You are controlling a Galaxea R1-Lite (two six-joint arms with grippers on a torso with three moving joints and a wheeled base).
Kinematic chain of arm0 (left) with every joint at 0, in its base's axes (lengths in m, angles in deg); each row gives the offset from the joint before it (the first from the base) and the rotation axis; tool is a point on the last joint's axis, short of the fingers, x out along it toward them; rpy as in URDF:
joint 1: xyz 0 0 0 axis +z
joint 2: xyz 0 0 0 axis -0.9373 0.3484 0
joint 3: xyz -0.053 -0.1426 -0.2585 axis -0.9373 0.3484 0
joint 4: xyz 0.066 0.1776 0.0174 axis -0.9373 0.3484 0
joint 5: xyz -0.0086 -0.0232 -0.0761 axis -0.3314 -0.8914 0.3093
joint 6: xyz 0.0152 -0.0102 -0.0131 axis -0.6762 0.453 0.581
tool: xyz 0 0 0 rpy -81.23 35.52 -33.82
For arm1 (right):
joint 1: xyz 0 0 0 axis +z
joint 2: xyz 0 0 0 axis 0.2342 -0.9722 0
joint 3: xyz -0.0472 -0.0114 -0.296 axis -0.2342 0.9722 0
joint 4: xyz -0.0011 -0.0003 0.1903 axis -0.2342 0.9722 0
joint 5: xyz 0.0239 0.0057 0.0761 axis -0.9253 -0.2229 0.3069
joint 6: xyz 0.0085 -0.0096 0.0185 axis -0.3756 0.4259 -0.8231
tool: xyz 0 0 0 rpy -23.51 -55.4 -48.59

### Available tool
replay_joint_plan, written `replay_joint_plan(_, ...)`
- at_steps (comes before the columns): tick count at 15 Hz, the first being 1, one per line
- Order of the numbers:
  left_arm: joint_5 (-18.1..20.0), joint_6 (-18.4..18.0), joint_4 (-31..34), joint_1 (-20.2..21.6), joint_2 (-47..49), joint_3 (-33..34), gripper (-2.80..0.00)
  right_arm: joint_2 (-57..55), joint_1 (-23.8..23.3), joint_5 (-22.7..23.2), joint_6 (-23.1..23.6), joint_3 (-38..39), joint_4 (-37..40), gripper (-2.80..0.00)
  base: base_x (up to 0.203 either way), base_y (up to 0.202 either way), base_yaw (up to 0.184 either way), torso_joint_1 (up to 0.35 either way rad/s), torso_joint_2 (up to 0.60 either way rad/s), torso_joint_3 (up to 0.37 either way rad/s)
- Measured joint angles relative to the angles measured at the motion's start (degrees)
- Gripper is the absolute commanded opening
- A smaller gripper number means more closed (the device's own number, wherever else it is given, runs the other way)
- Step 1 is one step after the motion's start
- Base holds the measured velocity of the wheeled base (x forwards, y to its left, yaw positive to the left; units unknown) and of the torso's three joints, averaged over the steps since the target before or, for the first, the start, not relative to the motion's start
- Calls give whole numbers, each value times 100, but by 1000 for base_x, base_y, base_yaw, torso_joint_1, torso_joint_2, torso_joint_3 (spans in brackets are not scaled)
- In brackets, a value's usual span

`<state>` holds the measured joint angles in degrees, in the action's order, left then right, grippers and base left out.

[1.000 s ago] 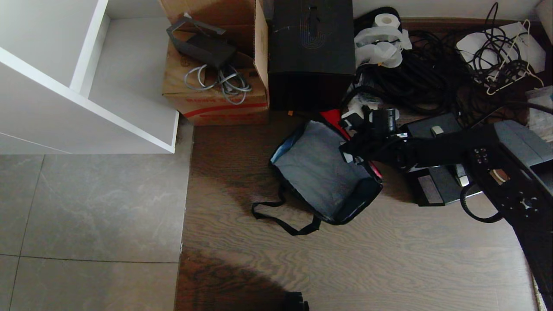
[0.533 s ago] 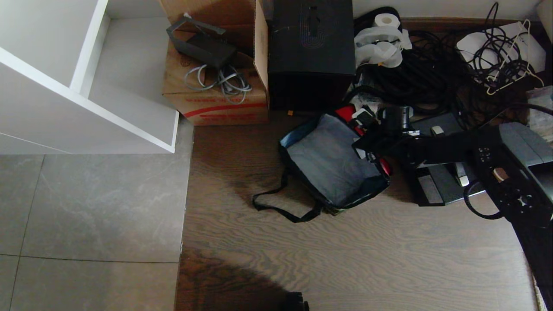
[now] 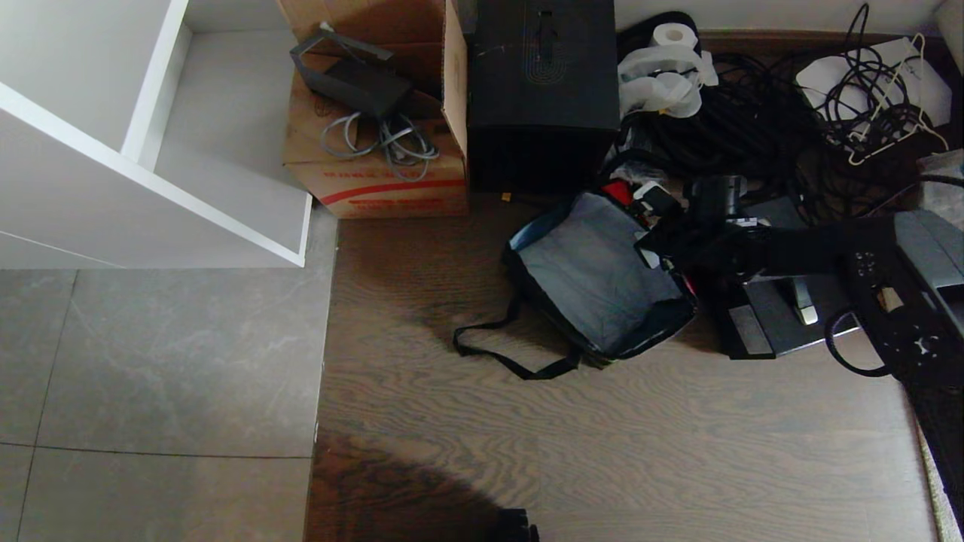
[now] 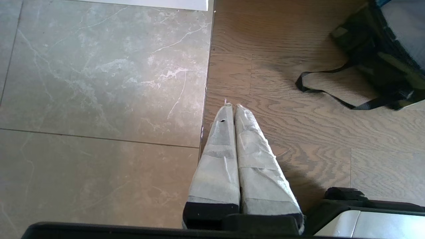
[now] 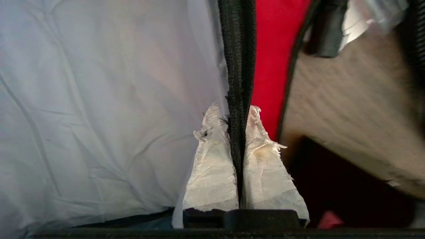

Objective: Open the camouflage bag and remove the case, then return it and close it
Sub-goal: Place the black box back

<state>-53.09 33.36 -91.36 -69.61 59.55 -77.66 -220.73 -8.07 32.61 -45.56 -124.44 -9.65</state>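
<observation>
The camouflage bag (image 3: 602, 282) lies open on the wood floor, its grey lining facing up and a strip of red flap lining (image 3: 619, 191) at its far edge. My right gripper (image 3: 657, 229) is shut on the bag's black edging (image 5: 237, 49), between the grey lining (image 5: 99, 99) and the red lining (image 5: 272, 49). The case (image 3: 768, 327), flat and black, rests on the floor right of the bag, partly under my right arm. My left gripper (image 4: 231, 107) hangs shut and empty over the floor, well short of the bag (image 4: 375, 56).
A tall black box (image 3: 542, 83) and a brown carton (image 3: 376, 150) stand behind the bag. Tangled black cables (image 3: 753, 128) fill the far right. A white shelf unit (image 3: 151, 150) is at far left. The bag's strap (image 3: 512, 361) trails on the floor.
My right gripper has moved right and away, dragging the open bag with it by its edge toward the case. The left arm has stayed still.
</observation>
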Motion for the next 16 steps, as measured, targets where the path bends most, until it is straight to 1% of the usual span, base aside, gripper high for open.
replay_joint_plan(2, 0, -5, 2, 0, 0, 0, -280, 11, -87, 5, 93, -23, -15, -280, 0, 0, 0, 0, 0, 0)
replay_joint_plan(7, -2, -3, 2, 0, 0, 0, -280, 69, -120, -14, -31, 182, 20, -280, 0, 0, 0, 0, 0, 0)
replay_joint_plan(11, 0, -5, 2, 0, 0, 0, -280, 113, 29, -26, -304, 448, 28, -280, 0, 0, 0, 0, 0, 0)
replay_joint_plan(12, 0, -5, 0, 0, 0, 0, -280, 124, 105, -28, -438, 509, 62, -280, 0, 0, 0, 0, 0, 0)
replay_joint_plan(13, 0, -5, 0, 0, 0, 0, -280, 138, 169, -35, -537, 548, 115, -20, 0, 0, 0, 0, 0, 0)
replay_joint_plan(14, 0, -5, 0, 0, 0, 0, -280, 161, 191, -39, -557, 562, 153, 0, 0, 0, 0, 0, 0, 0)
replay_joint_plan(16, -2, -5, 0, 0, 0, 0, -280, 182, 196, -38, -539, 584, 149, 0, 0, 0, 0, 0, 0, 0)
